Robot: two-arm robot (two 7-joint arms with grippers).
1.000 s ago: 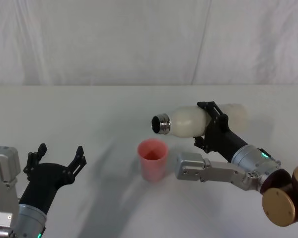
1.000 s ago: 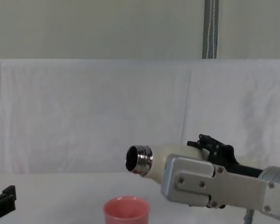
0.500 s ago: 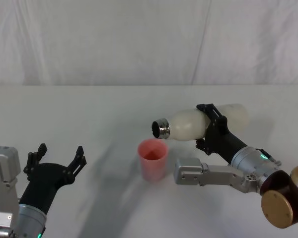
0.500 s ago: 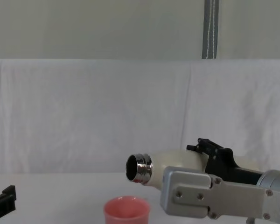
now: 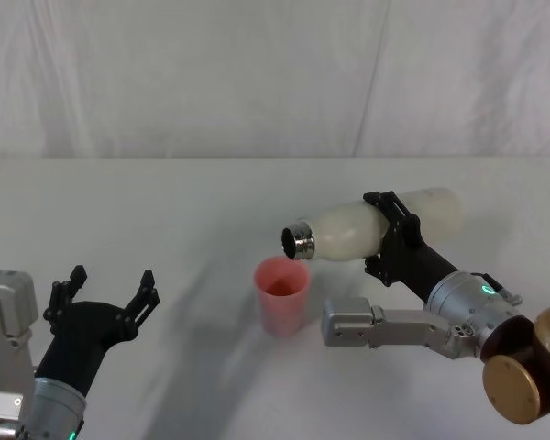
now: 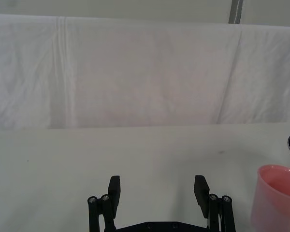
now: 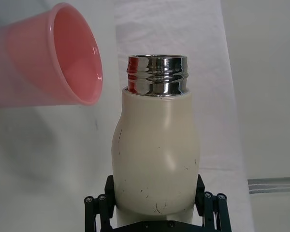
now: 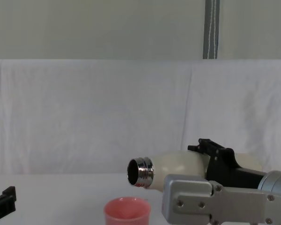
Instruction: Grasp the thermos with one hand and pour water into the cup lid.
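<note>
1. Thermos (image 5: 367, 227) right of centre in the head view, off the table, lying nearly level. Steel neck (image 5: 299, 242) points toward frame left, dipped slightly. Cream body scuffed with small dark marks in the right wrist view (image 7: 156, 159).
2. Neck mouth sits just above and beside the right rim of the cup lid (image 5: 282, 295); apart, not touching. In the chest view the neck (image 8: 140, 172) hangs above the pink rim (image 8: 127, 210).
3. Cup lid stands upright on the table (image 5: 165, 211), lower centre of the head view. Cannot tell whether liquid is inside.
4. Right gripper (image 5: 391, 236) clamped around the thermos mid-body, black fingers on either side of it; right arm enters from the lower right corner.
5. Left gripper (image 5: 110, 291) in the lower left of the head view, fingers spread apart, holding nothing, well apart from the cup lid. Left wrist view: its fingertips (image 6: 114, 185) above bare table, cup lid (image 6: 276, 198) at the right edge.
6. White cloth backdrop (image 5: 257, 73) across the upper frame.
</note>
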